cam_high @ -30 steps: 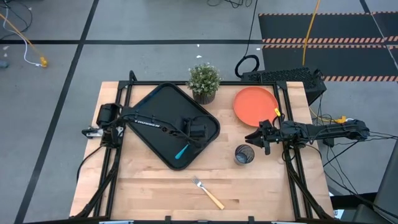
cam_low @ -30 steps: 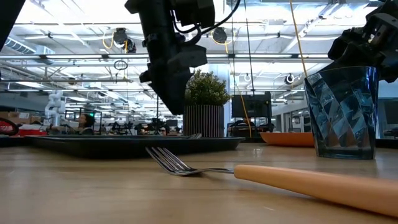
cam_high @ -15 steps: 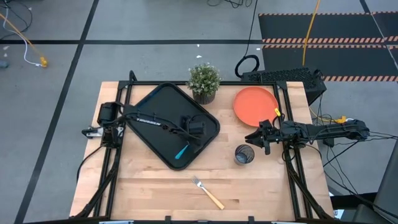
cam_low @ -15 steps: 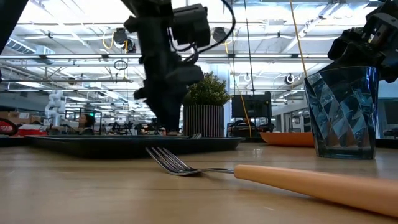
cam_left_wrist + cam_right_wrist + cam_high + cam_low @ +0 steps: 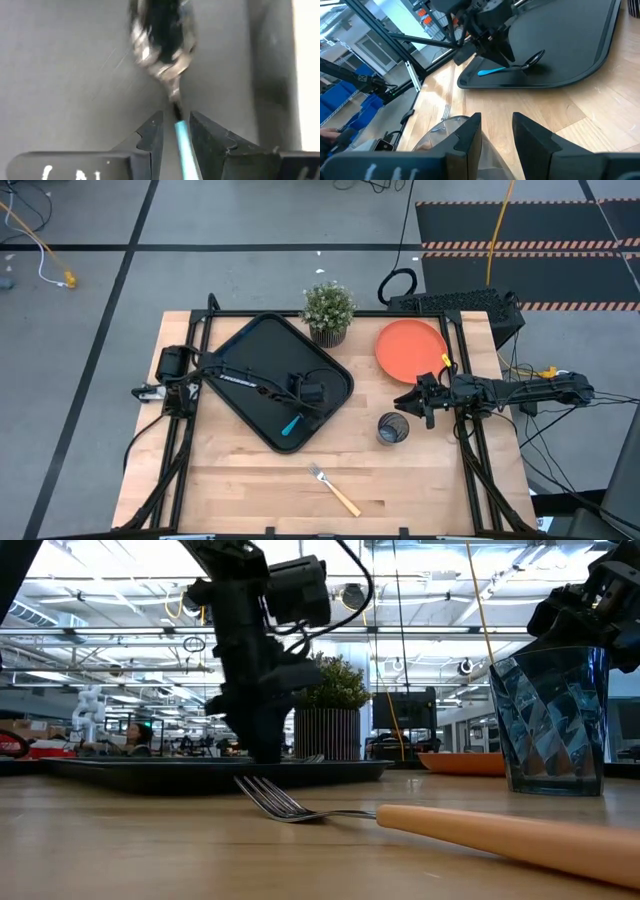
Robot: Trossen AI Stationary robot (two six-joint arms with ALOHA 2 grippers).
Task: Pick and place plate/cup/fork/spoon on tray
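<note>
While the desk (image 5: 240,475) carries everything, the tray (image 5: 245,350) holds the spoon (image 5: 292,422), its blue handle between the slightly parted fingers of the left claw (image 5: 175,131). Right claw (image 5: 496,131), open, is beside the cup (image 5: 392,428).

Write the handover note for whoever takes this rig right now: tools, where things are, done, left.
Left tool: low over the tray, fingers either side of the spoon's blue handle; whether they still pinch it is unclear.
Right tool: beside the cup, open, holding nothing.
Done: the spoon lies on the tray near its front corner.
Left: the cup stands on the table right of the tray; the plate sits at the back right by the plant; the fork lies on bare wood near the front edge. All three still have to go onto the tray.
</note>
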